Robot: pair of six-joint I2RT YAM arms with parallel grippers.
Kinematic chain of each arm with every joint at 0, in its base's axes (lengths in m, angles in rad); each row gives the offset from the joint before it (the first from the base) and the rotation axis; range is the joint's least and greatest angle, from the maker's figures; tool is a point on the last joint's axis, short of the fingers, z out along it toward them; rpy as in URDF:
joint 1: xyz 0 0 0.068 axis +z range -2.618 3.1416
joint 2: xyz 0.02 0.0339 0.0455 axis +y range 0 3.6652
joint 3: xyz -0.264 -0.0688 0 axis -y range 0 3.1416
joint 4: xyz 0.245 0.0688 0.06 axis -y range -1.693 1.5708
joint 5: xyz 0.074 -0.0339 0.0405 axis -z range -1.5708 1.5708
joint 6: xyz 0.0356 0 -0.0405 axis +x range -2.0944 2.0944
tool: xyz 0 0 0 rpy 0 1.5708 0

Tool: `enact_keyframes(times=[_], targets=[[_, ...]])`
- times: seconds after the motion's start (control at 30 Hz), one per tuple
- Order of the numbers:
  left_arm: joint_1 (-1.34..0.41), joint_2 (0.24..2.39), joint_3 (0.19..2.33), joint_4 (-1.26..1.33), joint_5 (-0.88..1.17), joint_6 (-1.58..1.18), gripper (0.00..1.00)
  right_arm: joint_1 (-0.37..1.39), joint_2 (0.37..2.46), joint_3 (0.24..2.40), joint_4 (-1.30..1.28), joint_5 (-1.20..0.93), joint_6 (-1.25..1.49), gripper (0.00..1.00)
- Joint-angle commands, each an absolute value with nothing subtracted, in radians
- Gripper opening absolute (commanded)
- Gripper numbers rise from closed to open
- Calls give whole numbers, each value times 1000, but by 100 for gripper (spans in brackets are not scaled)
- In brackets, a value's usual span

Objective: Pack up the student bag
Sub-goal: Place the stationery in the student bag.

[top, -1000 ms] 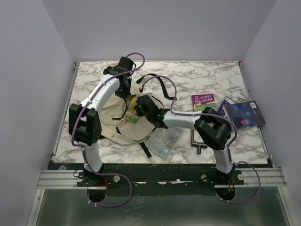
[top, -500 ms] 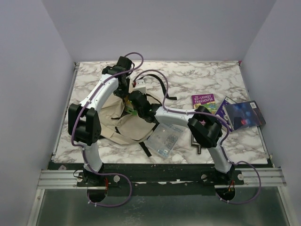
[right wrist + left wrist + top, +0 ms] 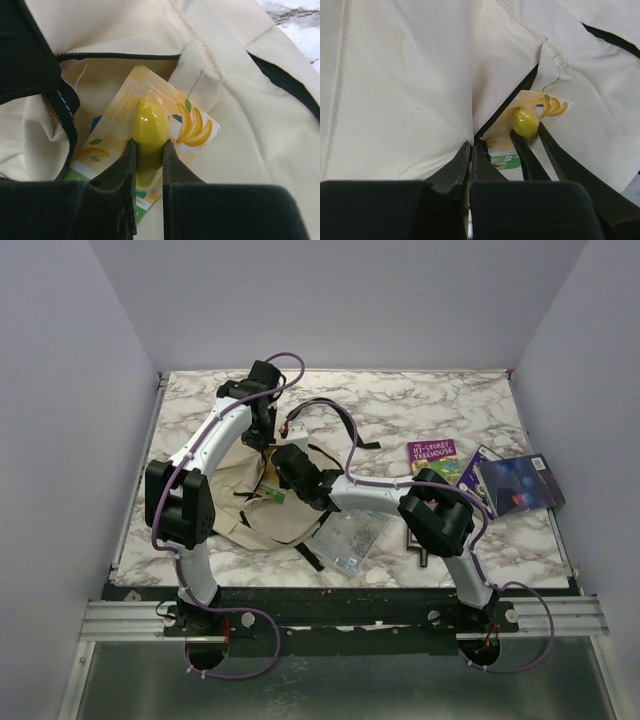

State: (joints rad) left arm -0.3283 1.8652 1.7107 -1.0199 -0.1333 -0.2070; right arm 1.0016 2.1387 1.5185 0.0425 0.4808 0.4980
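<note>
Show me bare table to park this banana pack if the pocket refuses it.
Widest bare marble table: the far strip behind the student bag and purple book. A smaller patch lies at the near right corner, below the dark blue book. Crowded: around the clear pouch beside the bag.

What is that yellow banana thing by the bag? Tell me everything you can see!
The banana card is a flat yellow-checked card with banana pictures and a green strip at one end. A clear plastic bubble on it holds a yellow banana-shaped piece. It lies tilted, partly tucked into the student bag's open zip, one corner out. The right gripper's jaws pinch the bubble.
</note>
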Motion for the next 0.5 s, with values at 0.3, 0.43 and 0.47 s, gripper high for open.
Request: enact_keyframes(times=[0.3, 0.43, 0.47], targets=[[-324, 1826, 1695, -980, 48, -232, 0, 1018, 2132, 1423, 449, 476, 273, 1], [-316, 1814, 1661, -961, 65, -237, 0, 1016, 2169, 1403, 687, 679, 190, 1], [-311, 1813, 1653, -955, 77, -239, 0, 1016, 2175, 1398, 723, 751, 199, 0]])
